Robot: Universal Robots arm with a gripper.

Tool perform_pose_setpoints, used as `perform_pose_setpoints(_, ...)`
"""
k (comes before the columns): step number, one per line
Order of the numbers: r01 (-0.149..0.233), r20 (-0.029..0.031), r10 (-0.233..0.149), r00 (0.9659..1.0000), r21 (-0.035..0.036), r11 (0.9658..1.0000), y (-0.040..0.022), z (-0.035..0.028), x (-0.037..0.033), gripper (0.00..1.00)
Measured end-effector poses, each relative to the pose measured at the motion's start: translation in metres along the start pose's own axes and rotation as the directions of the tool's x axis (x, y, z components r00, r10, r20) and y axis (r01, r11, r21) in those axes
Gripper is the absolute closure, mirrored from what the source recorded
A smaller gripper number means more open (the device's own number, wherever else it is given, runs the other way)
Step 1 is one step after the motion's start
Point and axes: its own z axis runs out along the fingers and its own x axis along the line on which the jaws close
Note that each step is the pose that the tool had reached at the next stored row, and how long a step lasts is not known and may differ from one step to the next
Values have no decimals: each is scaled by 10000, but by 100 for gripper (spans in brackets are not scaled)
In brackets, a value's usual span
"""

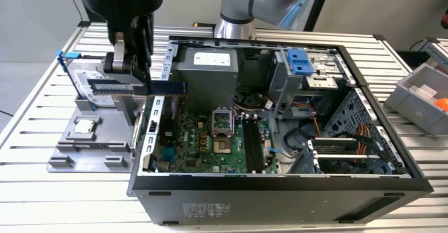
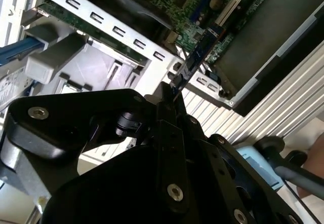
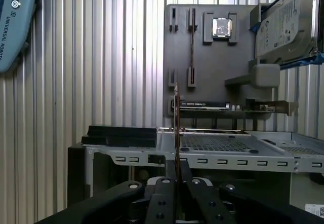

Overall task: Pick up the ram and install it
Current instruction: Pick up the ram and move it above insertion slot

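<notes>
The ram [image 1: 168,87] is a dark blue-green stick held level and on edge, above the gap between the grey parts holder [image 1: 66,157] and the open computer case [image 1: 280,183]. My gripper [image 1: 137,84] is shut on its middle, with one end reaching over the case's wall. The first wrist view shows the ram edge-on [image 2: 200,51] [image 3: 176,127], the second shows its face at a slant, clamped between the black fingers [image 2: 164,110] [image 3: 164,188]. The motherboard [image 1: 199,138] lies in the case, its black slots [image 1: 253,144] near the middle, lower and toward the exterior view's right of the ram.
On the holder sit a silver processor chip [image 1: 85,126] and a hard drive in a blue frame [image 1: 87,83]. Inside the case are the power supply [image 1: 206,67], a blue-latched drive cage [image 1: 299,61] and cables. A grey bin [image 1: 420,94] stands at the exterior view's right.
</notes>
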Motion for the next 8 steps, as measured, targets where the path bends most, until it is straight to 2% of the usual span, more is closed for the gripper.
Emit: perform_pose_setpoints(8,0,0,0,10000,0,10000,-104,-4,-1,100)
